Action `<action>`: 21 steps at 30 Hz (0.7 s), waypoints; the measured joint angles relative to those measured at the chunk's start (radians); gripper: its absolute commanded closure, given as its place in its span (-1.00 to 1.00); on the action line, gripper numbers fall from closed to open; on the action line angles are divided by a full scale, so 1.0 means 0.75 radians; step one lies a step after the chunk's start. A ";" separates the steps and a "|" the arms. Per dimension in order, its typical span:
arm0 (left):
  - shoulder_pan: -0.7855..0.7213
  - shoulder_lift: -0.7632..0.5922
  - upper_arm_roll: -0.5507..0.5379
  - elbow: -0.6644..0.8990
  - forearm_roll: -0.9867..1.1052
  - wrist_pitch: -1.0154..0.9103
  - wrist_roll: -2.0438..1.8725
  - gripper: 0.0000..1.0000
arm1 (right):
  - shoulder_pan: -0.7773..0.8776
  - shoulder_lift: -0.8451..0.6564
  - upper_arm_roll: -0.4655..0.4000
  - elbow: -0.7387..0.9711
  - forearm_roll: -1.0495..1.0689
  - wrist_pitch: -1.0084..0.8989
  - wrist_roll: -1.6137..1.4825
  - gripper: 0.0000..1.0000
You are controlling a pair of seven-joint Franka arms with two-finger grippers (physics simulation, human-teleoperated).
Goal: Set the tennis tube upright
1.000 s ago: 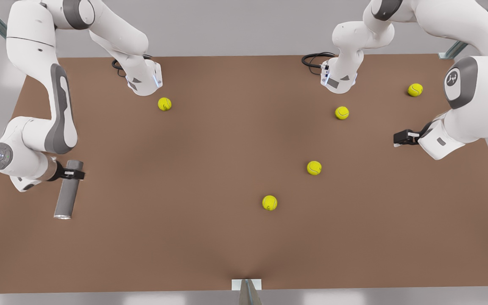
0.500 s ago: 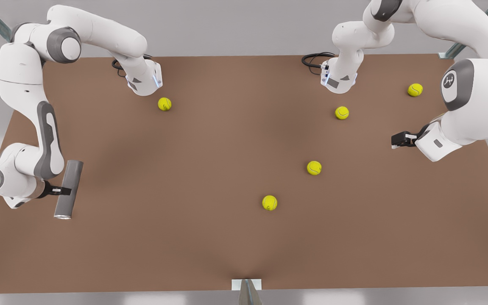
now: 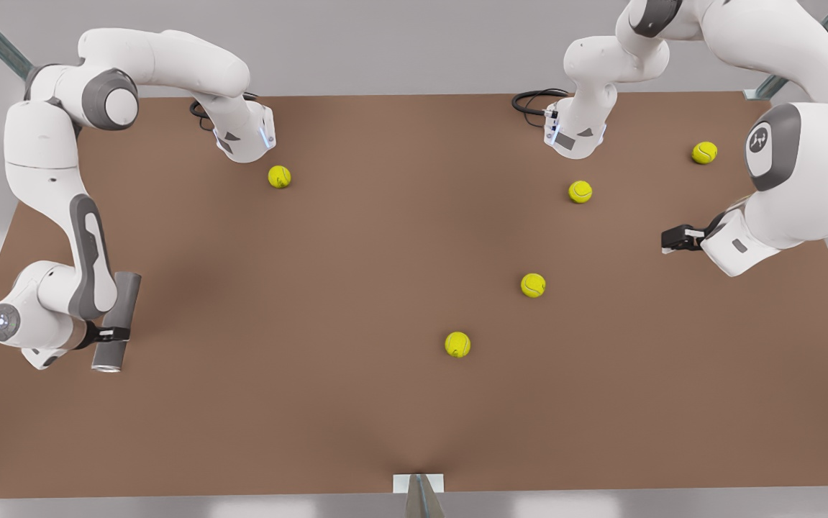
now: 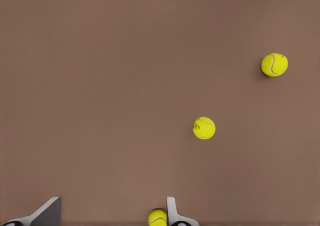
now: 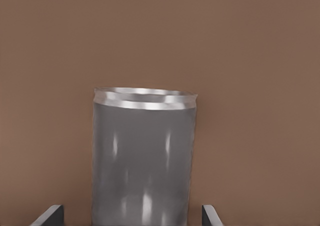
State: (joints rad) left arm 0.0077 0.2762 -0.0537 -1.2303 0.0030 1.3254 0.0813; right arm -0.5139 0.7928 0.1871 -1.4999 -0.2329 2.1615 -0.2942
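Observation:
The tennis tube [image 3: 124, 296] lies flat on the brown table near the front view's left edge, dark grey, its silvery rim [image 3: 106, 367] pointing toward the front edge. My right gripper [image 3: 113, 334] straddles it close to the rim end, open. In the right wrist view the tennis tube [image 5: 143, 161] stands between the fingers [image 5: 50, 215] with a gap on each side. My left gripper [image 3: 672, 239] waits open above the table at the front view's right; the left wrist view has its fingertips [image 4: 172, 211] wide apart with a yellow tennis ball on the table showing between them.
Several yellow tennis balls lie scattered on the table [image 3: 356, 403], among them one [image 3: 279, 176] at the back, one [image 3: 533, 285] mid-right and one [image 3: 457, 344] near the front. The arm bases [image 3: 244, 137] stand at the back edge.
My right gripper has slid along the lying tube from its far end to near its rim end. The tube has not moved. My left gripper crept slightly toward the front view's left.

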 measured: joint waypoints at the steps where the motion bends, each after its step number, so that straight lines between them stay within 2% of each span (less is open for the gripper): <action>1: -0.001 0.000 0.000 0.000 0.000 0.000 0.000 -1.00 | 0.000 0.002 0.000 0.000 0.000 0.004 0.000 -1.00; 8: -0.001 0.000 0.000 0.000 0.000 0.000 -0.002 -1.00 | -0.020 -0.033 0.003 -0.089 0.008 -0.050 0.008 -1.00; 10: -0.002 0.001 0.000 0.000 0.000 0.000 -0.002 -1.00 | -0.051 -0.080 0.016 -0.168 0.006 0.022 0.000 -1.00; 15: -0.002 0.008 0.000 0.000 0.000 -0.001 -0.002 -1.00 | -0.063 -0.080 0.016 -0.178 0.003 0.174 -0.068 -1.00; 21: -0.004 0.008 0.000 0.000 -0.002 -0.002 -0.002 -1.00 | -0.061 -0.081 0.016 -0.210 0.004 0.177 -0.066 -1.00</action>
State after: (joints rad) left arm 0.0047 0.2823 -0.0537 -1.2303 0.0018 1.3238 0.0798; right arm -0.5599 0.7318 0.1995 -1.6573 -0.2301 2.2940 -0.3439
